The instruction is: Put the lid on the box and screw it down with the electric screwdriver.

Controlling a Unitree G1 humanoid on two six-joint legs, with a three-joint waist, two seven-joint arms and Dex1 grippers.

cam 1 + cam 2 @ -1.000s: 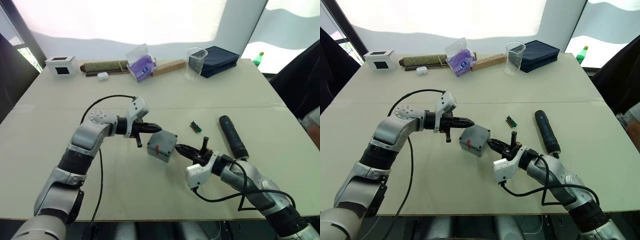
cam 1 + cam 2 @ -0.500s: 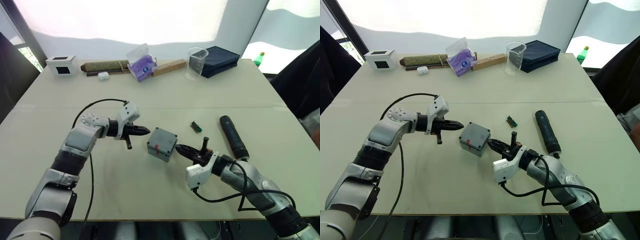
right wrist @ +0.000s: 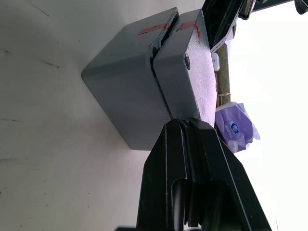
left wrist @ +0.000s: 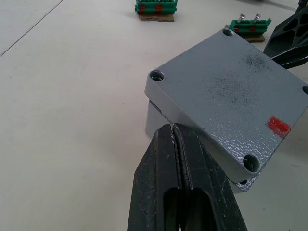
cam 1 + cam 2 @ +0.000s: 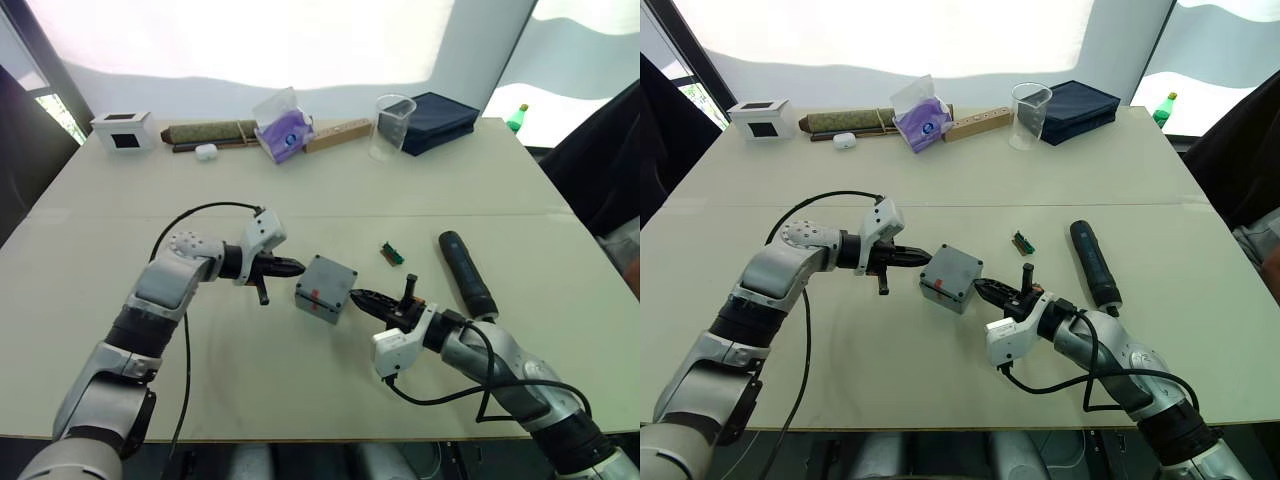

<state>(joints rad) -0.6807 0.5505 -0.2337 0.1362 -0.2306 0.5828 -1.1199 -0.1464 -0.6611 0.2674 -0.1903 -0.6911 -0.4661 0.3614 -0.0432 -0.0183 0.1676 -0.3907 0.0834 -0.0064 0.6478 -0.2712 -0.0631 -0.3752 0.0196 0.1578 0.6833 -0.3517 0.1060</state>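
Note:
The grey box stands mid-table with a red mark on its near side. On top of it rests the lid, slightly askew, with open screw holes at its corners. My left gripper is shut, its tips against the box's left side just under the lid's edge. From the right, my right gripper is also shut, its tips touching the seam between lid and box. The black electric screwdriver lies on the table to the right, apart from both grippers.
A small green strip lies between box and screwdriver. Along the far edge stand a white box with a black window, a rolled mat, a tissue pack, a wooden block, a beaker and a dark blue case.
My left gripper came down from over the box's top, drew back left, then edged right again to the box's left side. Box and right arm have stayed put.

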